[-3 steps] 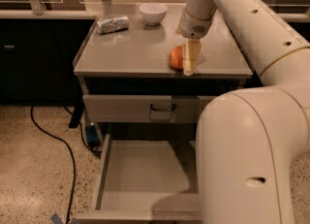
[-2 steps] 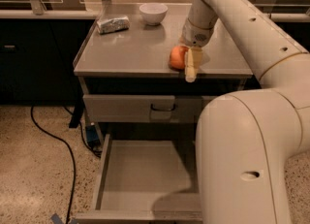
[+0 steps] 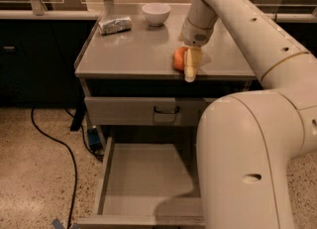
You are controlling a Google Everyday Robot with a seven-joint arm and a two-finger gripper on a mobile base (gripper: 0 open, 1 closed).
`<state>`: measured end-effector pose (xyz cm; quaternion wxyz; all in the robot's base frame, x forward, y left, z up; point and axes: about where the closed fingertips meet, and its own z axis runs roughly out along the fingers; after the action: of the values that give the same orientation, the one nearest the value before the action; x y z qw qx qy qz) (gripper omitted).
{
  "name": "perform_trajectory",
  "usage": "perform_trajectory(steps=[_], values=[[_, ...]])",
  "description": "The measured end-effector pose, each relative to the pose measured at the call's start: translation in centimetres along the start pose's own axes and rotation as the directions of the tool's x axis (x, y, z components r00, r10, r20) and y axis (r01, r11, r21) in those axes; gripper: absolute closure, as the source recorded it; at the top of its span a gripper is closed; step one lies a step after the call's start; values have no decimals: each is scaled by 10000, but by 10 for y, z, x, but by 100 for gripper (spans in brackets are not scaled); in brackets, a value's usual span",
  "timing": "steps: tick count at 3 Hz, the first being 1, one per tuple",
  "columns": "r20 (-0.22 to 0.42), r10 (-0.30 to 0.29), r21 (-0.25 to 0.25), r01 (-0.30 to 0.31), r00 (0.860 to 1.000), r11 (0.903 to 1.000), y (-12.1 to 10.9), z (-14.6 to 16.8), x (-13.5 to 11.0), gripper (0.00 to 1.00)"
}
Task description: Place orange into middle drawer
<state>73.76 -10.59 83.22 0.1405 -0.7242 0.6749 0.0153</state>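
Note:
The orange (image 3: pixel 178 59) is small, round and bright, on the grey cabinet top (image 3: pixel 133 54) just behind its front edge. My gripper (image 3: pixel 187 68) reaches down from the arm and is still open at the orange. One pale finger (image 3: pixel 191 64) shows in front of its right side; the other is hidden behind it. The fingertip hangs past the top's front edge. Below, the middle drawer (image 3: pixel 143 173) is pulled out, a wide shallow grey tray with nothing in it. Its right part is hidden behind my arm.
A white bowl (image 3: pixel 156 13) and a foil-wrapped packet (image 3: pixel 115 25) stand at the back of the cabinet top. A closed drawer front with a dark loop handle (image 3: pixel 166 110) sits above the open drawer. A black cable (image 3: pixel 64 143) runs over the floor at the left. My bulky arm (image 3: pixel 247 163) fills the right.
The gripper has moved slightly down; the orange has stayed in place on the cabinet top. The fingertip now hangs lower over the edge.

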Motion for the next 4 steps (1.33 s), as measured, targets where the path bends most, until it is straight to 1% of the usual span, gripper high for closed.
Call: perform_trajectory(steps=[1,3,4], values=[[0,0,0,0,10000,10000,0,0,0,17],[-4,-4,2,4,10000,10000,0,0,0,65],[-213,-199,75,201,9996,9998,-3,2,-8,88]])
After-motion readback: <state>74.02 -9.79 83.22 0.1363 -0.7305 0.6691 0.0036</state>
